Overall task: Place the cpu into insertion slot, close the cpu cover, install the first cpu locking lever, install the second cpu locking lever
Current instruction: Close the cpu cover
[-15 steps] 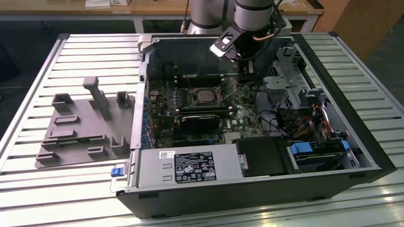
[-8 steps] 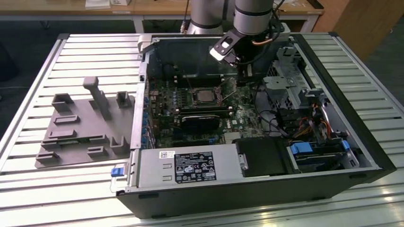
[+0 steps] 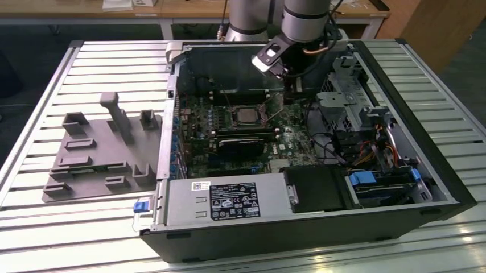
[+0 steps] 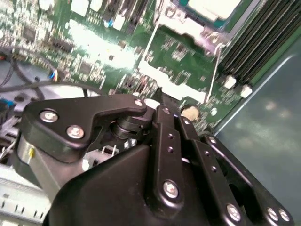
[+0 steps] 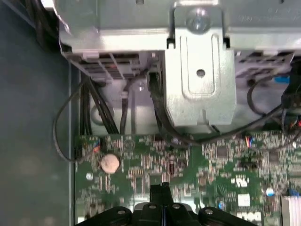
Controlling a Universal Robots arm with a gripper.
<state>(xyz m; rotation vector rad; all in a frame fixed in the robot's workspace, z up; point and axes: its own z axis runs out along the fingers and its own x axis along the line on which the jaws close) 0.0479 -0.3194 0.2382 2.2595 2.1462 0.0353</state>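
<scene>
In the exterior view I am seeing the cpu sitting in the insertion slot toward the motherboard's far edge, so I am judging the lever steps to be in hand. In the second wrist view the gripper, jaws together on nothing, is hovering near a thin locking lever beside the socket. In the first wrist view the gripper is hanging by the coin battery; I am reckoning the lever wants pressing down under its catch.
</scene>
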